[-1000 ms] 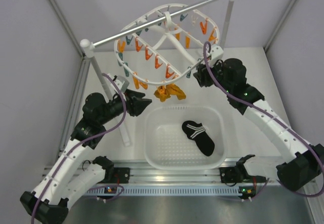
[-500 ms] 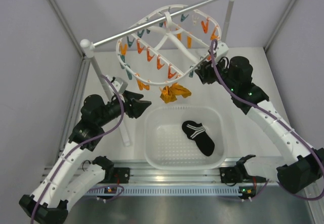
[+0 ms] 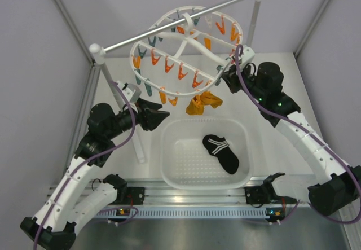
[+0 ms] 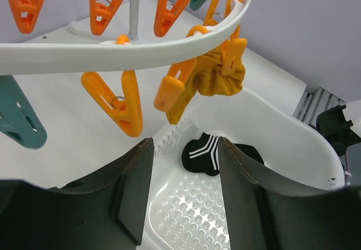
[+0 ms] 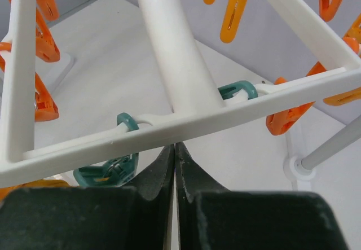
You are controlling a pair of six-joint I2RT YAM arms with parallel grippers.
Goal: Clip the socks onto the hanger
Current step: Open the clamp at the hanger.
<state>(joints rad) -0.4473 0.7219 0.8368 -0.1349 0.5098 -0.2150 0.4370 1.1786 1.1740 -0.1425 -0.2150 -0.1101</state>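
Observation:
The white oval hanger (image 3: 190, 40) hangs from the rod, tilted, with orange and teal clothespins. Two mustard socks (image 3: 203, 102) dangle clipped at its near rim, above the basket's back edge; they also show in the left wrist view (image 4: 217, 80). A black striped sock (image 3: 221, 153) lies in the basket and shows in the left wrist view (image 4: 203, 151). My right gripper (image 3: 228, 75) is shut, its tips against the underside of the hanger rim (image 5: 186, 123). My left gripper (image 3: 163, 114) is open and empty, left of the socks and below the rim (image 4: 113, 47).
A white perforated basket (image 3: 169, 165) stands in the middle near the front. A silver rod (image 3: 169, 27) on two white posts (image 3: 98, 55) carries the hanger. A teal clothespin (image 5: 110, 168) hangs just left of my right fingers. Grey walls close in both sides.
The hanger has turned and swung to the right, carrying the mustard socks rightward. My right gripper has barely moved. My left arm has barely moved.

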